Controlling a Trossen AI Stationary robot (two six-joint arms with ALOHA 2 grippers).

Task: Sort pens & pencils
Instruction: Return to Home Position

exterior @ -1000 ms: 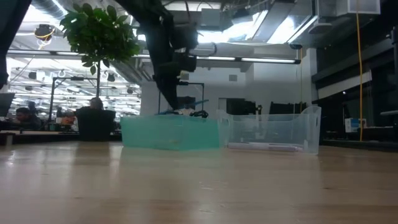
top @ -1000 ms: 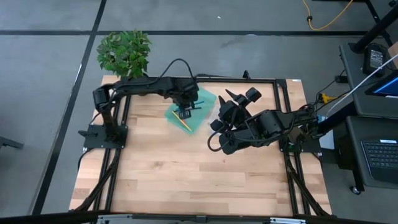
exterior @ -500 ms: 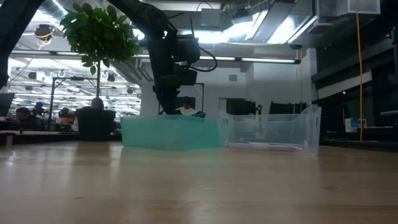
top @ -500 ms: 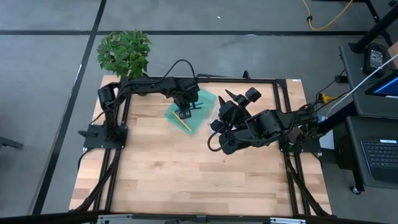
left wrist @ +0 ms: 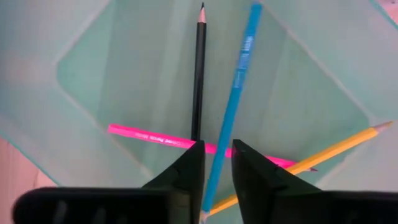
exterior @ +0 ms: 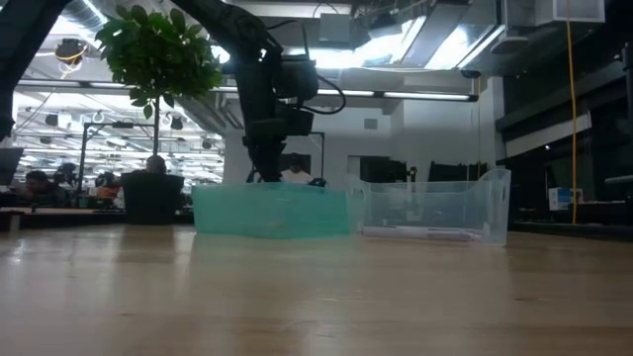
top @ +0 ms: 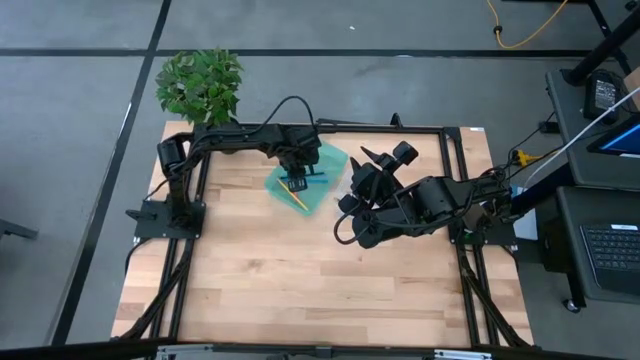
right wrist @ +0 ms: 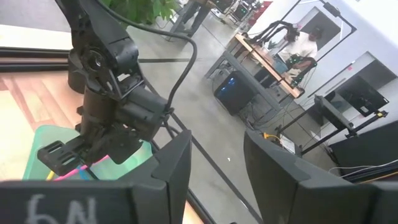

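A green tray (top: 305,180) stands at the table's far middle. On its floor lie a black pencil (left wrist: 199,74), a blue one (left wrist: 239,81), a pink one (left wrist: 149,138) and a yellow one (left wrist: 336,149). My left gripper (left wrist: 216,144) points down into this tray, open. Its fingers stand on either side of the blue pencil's lower part, with a little room at each side. My right gripper (top: 385,155) hangs raised to the right of the tray, open, with nothing between its fingers (right wrist: 174,168).
A clear tray (exterior: 430,208) stands right beside the green one, and a thin stick (exterior: 415,233) lies on its floor. In the high view my right arm (top: 420,205) covers it. A potted plant (top: 200,82) stands beyond the table's far left corner.
My left gripper has gone down into the green tray with the blue pencil. A second ago the pencil stuck out above the tray's rim. It has sunk below the rim.
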